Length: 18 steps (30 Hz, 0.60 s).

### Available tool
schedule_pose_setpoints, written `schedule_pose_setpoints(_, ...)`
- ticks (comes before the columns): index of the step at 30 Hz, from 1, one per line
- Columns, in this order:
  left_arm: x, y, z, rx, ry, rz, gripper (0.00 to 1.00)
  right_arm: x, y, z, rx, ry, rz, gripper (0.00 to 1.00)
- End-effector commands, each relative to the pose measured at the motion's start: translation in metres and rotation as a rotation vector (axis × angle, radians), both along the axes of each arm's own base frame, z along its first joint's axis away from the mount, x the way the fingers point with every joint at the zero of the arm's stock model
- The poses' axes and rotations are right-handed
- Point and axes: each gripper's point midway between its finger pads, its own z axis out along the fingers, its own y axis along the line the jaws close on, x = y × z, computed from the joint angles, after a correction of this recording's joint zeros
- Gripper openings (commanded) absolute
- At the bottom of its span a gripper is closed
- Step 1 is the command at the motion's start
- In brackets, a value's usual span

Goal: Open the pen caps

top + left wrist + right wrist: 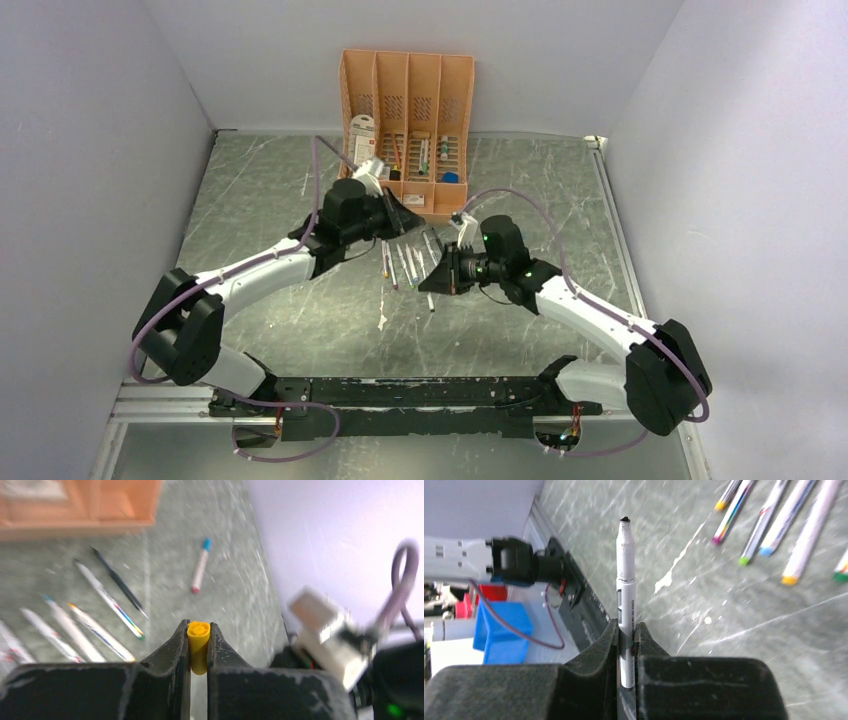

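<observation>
No legible txt, marks on pen (625, 600) too blurred

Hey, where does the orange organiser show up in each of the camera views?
Top external: orange organiser stands top centre, beyond both arms.
Left wrist: top left corner, cut off by the frame edge.
Right wrist: not in it.
Shared landmark: the row of loose pens, visible in all three views.

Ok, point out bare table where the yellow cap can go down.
Bare table lies left of the organiser, right of it up to the wall, and just ahead of the base rail. The middle is crowded: pens lie in a row there.
</observation>
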Motion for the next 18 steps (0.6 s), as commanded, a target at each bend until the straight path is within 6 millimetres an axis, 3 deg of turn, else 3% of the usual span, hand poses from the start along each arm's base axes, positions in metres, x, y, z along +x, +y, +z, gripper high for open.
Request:
schedule_pose_setpoints(1, 0.048, 0.036, 0.028, -0.02, -0.125, 0.162, 0.07, -0.036, 0.005, -0.005, -0.002, 0.078, 0.061, 0.0)
schedule_pose_setpoints(11, 0.083, 0.061, 0.038, -0.017, -0.141, 0.237, 0.07, -0.061, 0.006, -0.012, -0.024, 0.087, 0.065, 0.0)
schedule_pose_setpoints(18, 0.065, 0.079, 0.037, 0.031, -0.111, 0.23, 0.07, -0.037, 0.0, -0.017, -0.159, 0.024, 0.024, 0.0)
